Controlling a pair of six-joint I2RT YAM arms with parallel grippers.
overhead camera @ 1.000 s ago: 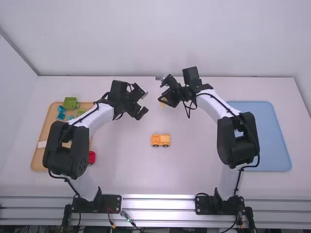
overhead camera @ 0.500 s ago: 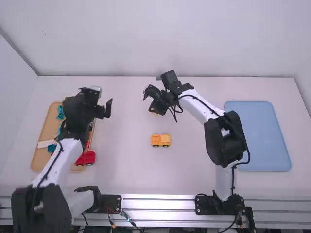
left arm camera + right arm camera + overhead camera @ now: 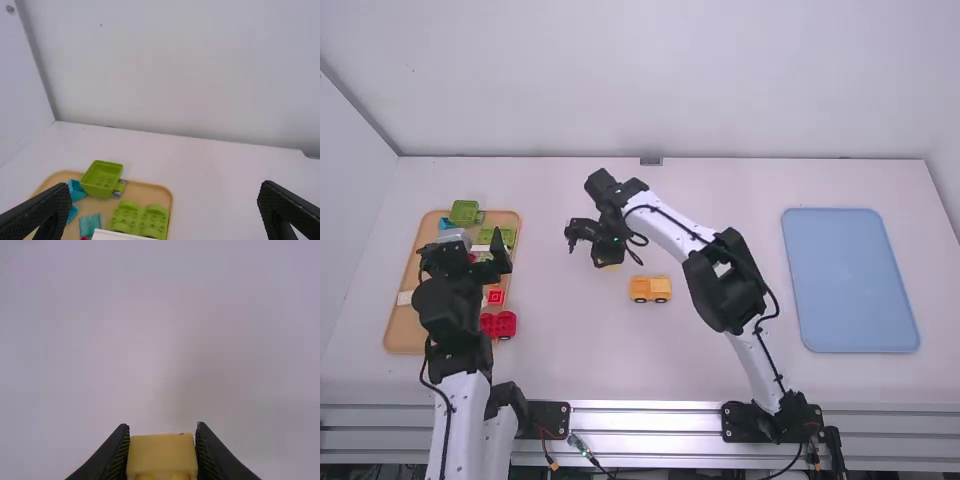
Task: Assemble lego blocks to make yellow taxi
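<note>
Block [image 3: 162, 455]: yellow, was clenched by the right tool [image 3: 607, 260]
Car [image 3: 650, 289]: yellow-orange, stood on the desk [image 3: 570, 350] near the right tool
Tray [image 3: 402, 325]: lay below the left tool [image 3: 462, 245], which was spread wide

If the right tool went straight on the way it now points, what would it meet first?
Most likely the white tabletop, which the yellow block gripped by the right tool may touch first; its height is unclear.

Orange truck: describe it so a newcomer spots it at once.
On the white table, between the tan tray and blue tray, sits a small orange truck on dark wheels. Unlike the yellow block, it's outside the right pincer.
</note>
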